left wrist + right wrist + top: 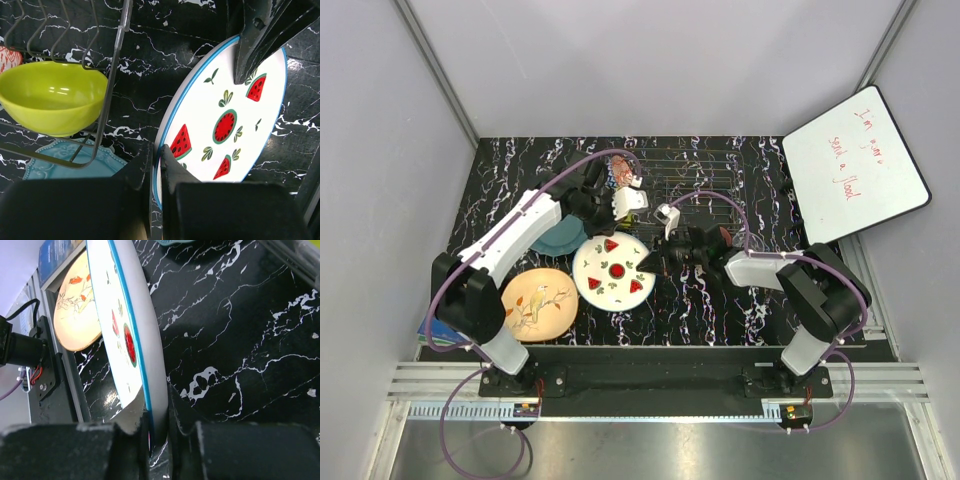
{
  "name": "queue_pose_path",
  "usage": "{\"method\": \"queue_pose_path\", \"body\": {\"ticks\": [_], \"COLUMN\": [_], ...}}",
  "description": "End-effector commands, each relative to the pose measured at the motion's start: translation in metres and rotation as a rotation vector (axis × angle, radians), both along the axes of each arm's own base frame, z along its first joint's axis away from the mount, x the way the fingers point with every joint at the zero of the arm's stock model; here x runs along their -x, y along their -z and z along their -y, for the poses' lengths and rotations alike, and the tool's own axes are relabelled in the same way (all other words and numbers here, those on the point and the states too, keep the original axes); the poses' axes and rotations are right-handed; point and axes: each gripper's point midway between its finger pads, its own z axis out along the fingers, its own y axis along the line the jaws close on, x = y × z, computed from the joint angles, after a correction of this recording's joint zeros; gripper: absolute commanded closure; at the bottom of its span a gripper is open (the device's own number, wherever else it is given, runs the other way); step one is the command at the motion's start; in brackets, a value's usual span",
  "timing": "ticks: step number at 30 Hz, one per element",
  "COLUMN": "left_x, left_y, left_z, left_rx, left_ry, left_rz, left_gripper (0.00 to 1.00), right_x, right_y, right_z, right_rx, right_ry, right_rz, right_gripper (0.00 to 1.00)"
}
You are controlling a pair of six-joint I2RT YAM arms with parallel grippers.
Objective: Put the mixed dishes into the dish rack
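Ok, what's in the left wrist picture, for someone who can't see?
A white plate with red slices fills the right side, its rim pinched by the left gripper below and the right gripper above. On the left, a lime-yellow bowl sits behind dish rack wires, above a teal plate.

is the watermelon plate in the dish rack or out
Out. The white plate with red slices is in front of the dish rack, its rim pinched by the left gripper and the right gripper.

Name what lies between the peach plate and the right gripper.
The white plate lies between the peach plate and the right gripper, which clamps its rim; the top view shows this.
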Motion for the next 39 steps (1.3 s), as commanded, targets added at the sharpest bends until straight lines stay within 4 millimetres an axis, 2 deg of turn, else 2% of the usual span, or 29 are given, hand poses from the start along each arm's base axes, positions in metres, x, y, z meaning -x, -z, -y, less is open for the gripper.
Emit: {"method": "queue_pose_path", "body": {"ticks": [1, 3, 4, 5, 6, 7, 8, 9, 11, 12, 15, 16, 18, 19, 21, 22, 24, 25, 26, 28, 29, 31, 32, 34, 35, 36, 37, 38, 39], "left_x": [-0.022, -0.027, -0.032, -0.039, -0.048, -0.055, -0.064, -0.068, -0.074, -0.076, -0.079, -0.084, -0.089, -0.094, -0.097, -0.098, -0.093, -0.088, -0.085, -0.078, -0.07, -0.063, -0.057, -0.053, -0.049, -0.048, -0.047, -0.045, -0.045], "left_y": [-0.032, -0.032, -0.038, -0.039, -0.051, -0.058, -0.068, -0.086, -0.104, -0.117, -0.141, -0.15, -0.171, -0.18, -0.193, -0.192, -0.186, -0.186, -0.172, -0.157, -0.146, -0.131, -0.118, -0.104, -0.092, -0.086, -0.08, -0.075, -0.07], "left_z": [0.019, 0.014, 0.013, 0.007, 0.005, 0.001, -0.009, -0.011, -0.023, -0.028, -0.049, -0.066, -0.087, -0.111, -0.135, -0.157, -0.172, -0.182, -0.185, -0.19, -0.189, -0.187, -0.186, -0.187, -0.187, -0.188, -0.188, -0.188, -0.188], "left_rx": [0.111, 0.092, 0.096, 0.081, 0.09, 0.103, 0.123, 0.168, 0.237, 0.258, 0.335, 0.376, 0.47, 0.528, 0.616, 0.649, 0.669, 0.675, 0.662, 0.628, 0.616, 0.599, 0.589, 0.564, 0.551, 0.54, 0.533, 0.527, 0.523], "left_ry": [-0.024, -0.063, -0.097, -0.138, -0.168, -0.236, -0.286, -0.305, -0.365, -0.385, -0.49, -0.531, -0.622, -0.67, -0.749, -0.791, -0.829, -0.841, -0.859, -0.87, -0.874, -0.873, -0.875, -0.885, -0.892, -0.889, -0.892, -0.893, -0.891], "left_rz": [0.115, 0.123, 0.128, 0.135, 0.161, 0.158, 0.165, 0.182, 0.174, 0.195, 0.193, 0.189, 0.167, 0.153, 0.105, 0.072, 0.029, 0.029, 0.004, -0.003, -0.027, -0.051, -0.078, -0.094, -0.12, -0.125, -0.137, -0.148, -0.157], "left_gripper": [1.0, 0.98, 0.95, 0.91, 0.83, 0.68, 0.63, 0.57, 0.47, 0.36, 0.15, 0.13, 0.08, 0.07, 0.07, 0.04, 0.02, 0.02, 0.02, 0.02, 0.02, 0.02, 0.02, 0.03, 0.03, 0.03, 0.03, 0.04, 0.04], "right_x": [0.005, -0.003, -0.003, -0.009, -0.009, -0.011, -0.019, -0.02, -0.022, -0.02, -0.021, -0.024, -0.025, -0.032, -0.038, -0.047, -0.062, -0.076, -0.086, -0.107, -0.12, -0.141, -0.158, -0.176, -0.193, -0.203, -0.21, -0.222, -0.231], "right_y": [-0.045, -0.064, -0.065, -0.074, -0.091, -0.091, -0.103, -0.116, -0.129, -0.14, -0.153, -0.165, -0.171, -0.189, -0.207, -0.227, -0.247, -0.267, -0.271, -0.298, -0.294, -0.326, -0.317, -0.329, -0.316, -0.314, -0.32, -0.311, -0.308], "right_z": [-0.014, -0.013, -0.009, -0.006, -0.003, 0.003, 0.007, 0.011, 0.017, 0.018, 0.021, 0.021, 0.027, 0.03, 0.039, 0.045, 0.054, 0.065, 0.068, 0.076, 0.078, 0.083, 0.078, 0.078, 0.071, 0.071, 0.071, 0.067, 0.072], "right_rx": [-0.042, -0.031, 0.0, 0.01, 0.006, 0.046, 0.066, 0.071, 0.095, 0.083, 0.091, 0.085, 0.129, 0.136, 0.175, 0.19, 0.244, 0.278, 0.307, 0.362, 0.411, 0.472, 0.554, 0.627, 0.71, 0.746, 0.762, 0.786, 0.797], "right_ry": [-0.104, -0.081, -0.078, -0.057, -0.046, -0.042, -0.005, 0.006, 0.005, 0.004, 0.004, 0.011, 0.016, 0.045, 0.066, 0.116, 0.169, 0.258, 0.293, 0.376, 0.401, 0.477, 0.462, 0.492, 0.457, 0.458, 0.472, 0.456, 0.458], "right_rz": [0.071, 0.119, 0.139, 0.178, 0.229, 0.261, 0.302, 0.342, 0.409, 0.441, 0.479, 0.507, 0.535, 0.583, 0.68, 0.738, 0.836, 0.89, 0.919, 1.062, 1.083, 1.23, 1.278, 1.347, 1.401, 1.422, 1.449, 1.469, 1.468], "right_gripper": [1.0, 1.0, 1.0, 1.0, 1.0, 1.0, 1.0, 1.0, 1.0, 1.0, 1.0, 1.0, 1.0, 1.0, 1.0, 1.0, 1.0, 1.0, 1.0, 1.0, 1.0, 1.0, 1.0, 1.0, 1.0, 1.0, 1.0, 1.0, 1.0]}}
